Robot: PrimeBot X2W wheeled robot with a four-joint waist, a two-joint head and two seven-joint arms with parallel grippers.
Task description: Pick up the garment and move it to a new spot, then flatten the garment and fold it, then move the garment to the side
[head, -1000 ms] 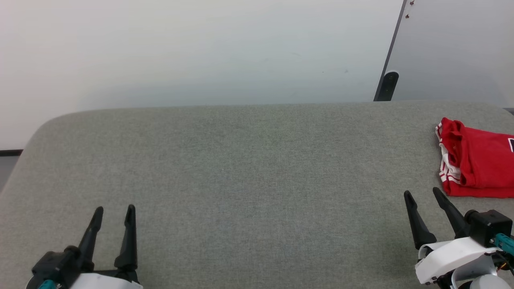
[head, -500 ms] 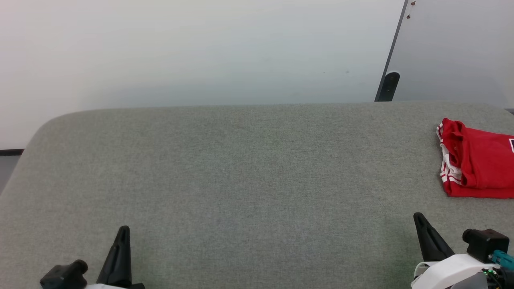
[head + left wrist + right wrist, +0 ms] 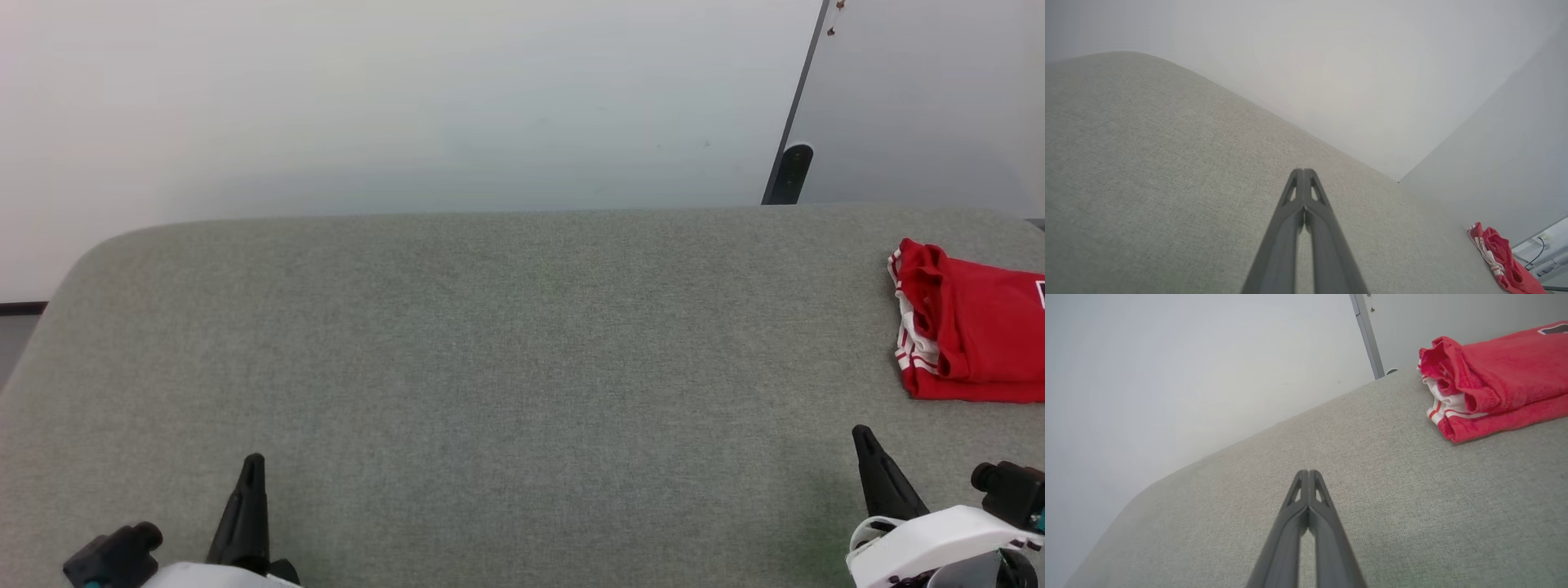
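Note:
The garment (image 3: 971,331) is a red jersey with white striped trim, folded into a thick stack at the right edge of the grey table (image 3: 506,343). It also appears in the right wrist view as the garment (image 3: 1494,386) at upper right and small in the left wrist view as the garment (image 3: 1502,263). My left gripper (image 3: 251,469) rests at the lower left, shut and empty, fingers together (image 3: 1303,179). My right gripper (image 3: 861,441) sits at the lower right, shut on nothing (image 3: 1308,479), well short of the garment.
A pale wall stands behind the table. A dark post (image 3: 788,175) rises at the back right beside a grey panel (image 3: 922,98). The table's left corner is rounded.
Both grippers have gone from open to shut and have drawn back toward the view's bottom edge. The garment has stayed in place.

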